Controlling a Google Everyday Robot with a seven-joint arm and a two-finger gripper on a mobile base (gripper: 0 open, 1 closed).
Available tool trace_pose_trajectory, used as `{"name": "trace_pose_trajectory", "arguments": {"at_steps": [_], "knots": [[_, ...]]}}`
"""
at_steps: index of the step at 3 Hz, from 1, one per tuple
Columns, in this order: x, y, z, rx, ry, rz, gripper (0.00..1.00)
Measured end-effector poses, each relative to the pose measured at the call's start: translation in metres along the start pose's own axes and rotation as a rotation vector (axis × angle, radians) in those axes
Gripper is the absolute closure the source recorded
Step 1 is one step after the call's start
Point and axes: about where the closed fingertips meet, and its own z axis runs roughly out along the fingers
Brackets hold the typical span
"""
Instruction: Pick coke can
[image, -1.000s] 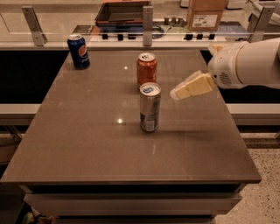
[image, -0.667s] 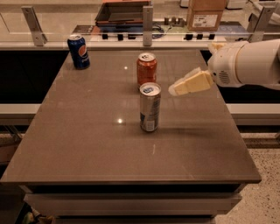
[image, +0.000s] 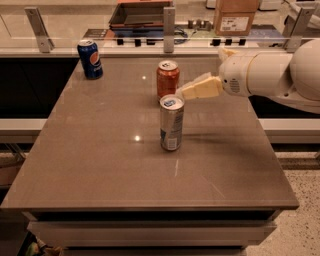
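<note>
The coke can (image: 167, 79) is a short orange-red can with a silver top, standing upright at the middle back of the brown table (image: 100, 165). My gripper (image: 186, 90), with cream-coloured fingers, reaches in from the right on a white arm. Its tips are just right of the coke can, close to its lower side. A taller slim silver can (image: 171, 123) with a blue tab stands just in front of the coke can, below the gripper tips.
A blue Pepsi can (image: 90, 59) stands at the table's back left corner. Behind the table run a glass rail with metal posts (image: 169, 22), a dark tray and a cardboard box (image: 235, 15). Floor shows to the right.
My gripper has moved left and slightly back, from right of the silver can to right beside the coke can. The cans have not moved.
</note>
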Motion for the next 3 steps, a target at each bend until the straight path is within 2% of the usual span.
{"name": "trace_pose_trajectory", "arguments": {"at_steps": [2, 3], "knots": [[0.012, 0.010, 0.046, -0.101, -0.070, 0.074, 0.00], [0.013, 0.014, 0.066, -0.146, -0.102, 0.088, 0.00]]}}
